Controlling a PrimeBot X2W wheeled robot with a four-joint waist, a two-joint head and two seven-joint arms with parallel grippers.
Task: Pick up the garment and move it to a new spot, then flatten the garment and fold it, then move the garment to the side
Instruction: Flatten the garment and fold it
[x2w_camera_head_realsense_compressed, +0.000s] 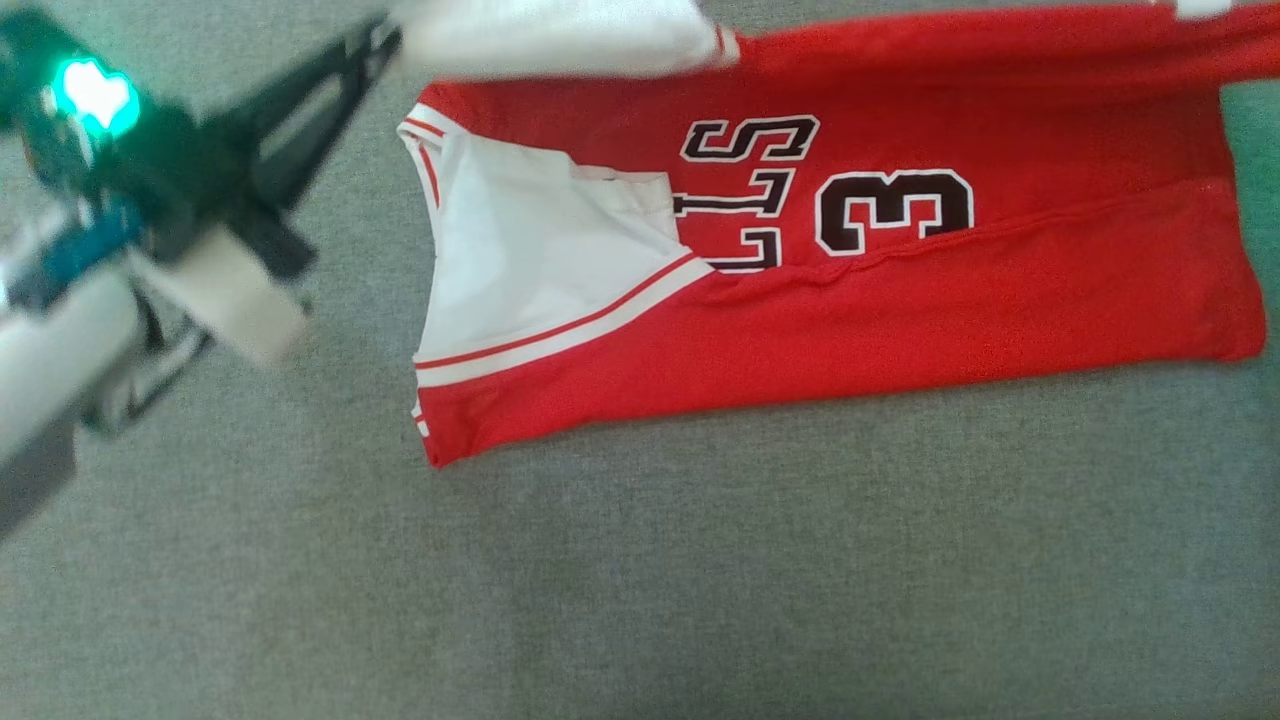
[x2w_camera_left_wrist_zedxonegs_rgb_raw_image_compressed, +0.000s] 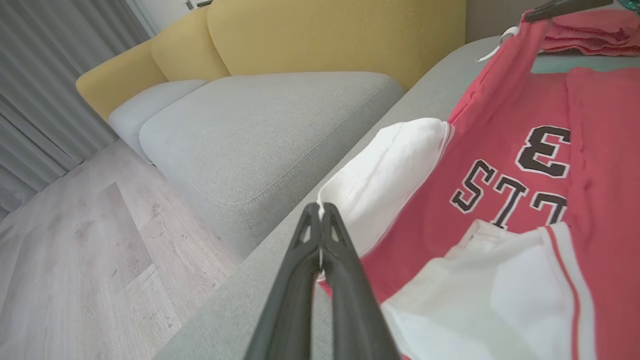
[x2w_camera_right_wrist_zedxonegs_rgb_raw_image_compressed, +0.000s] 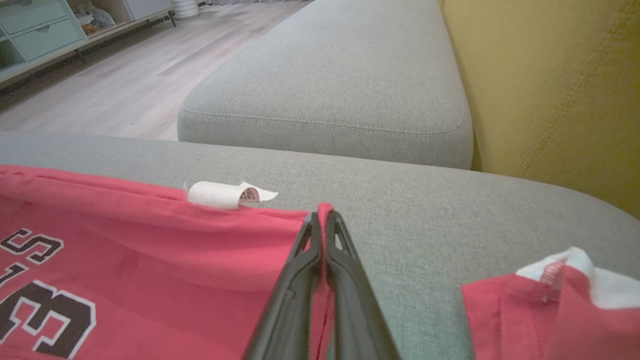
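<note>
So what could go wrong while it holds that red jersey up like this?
The left jaws pinch only the tip of the white cloth at the armhole; it could slip free mid-fold.
The right jaws grip just a thin bit of hem on the jersey, so uneven pulling might skew the fold.
The cushion edge is close beside the left jaws; a tug might drag cloth toward the floor.

Place: home living room;
Seating: sofa (x2w_camera_left_wrist_zedxonegs_rgb_raw_image_compressed: 325, 35) with yellow back; grey fabric seat cushions (x2w_camera_left_wrist_zedxonegs_rgb_raw_image_compressed: 260, 130), long and stitched at the edges;
Floor: pale wood-look planks (x2w_camera_left_wrist_zedxonegs_rgb_raw_image_compressed: 90, 250);
Window side: grey pleated curtains (x2w_camera_left_wrist_zedxonegs_rgb_raw_image_compressed: 45, 75) reaching the floor;
Storage: pale green drawer cabinet (x2w_camera_right_wrist_zedxonegs_rgb_raw_image_compressed: 40, 30) across the floor
</note>
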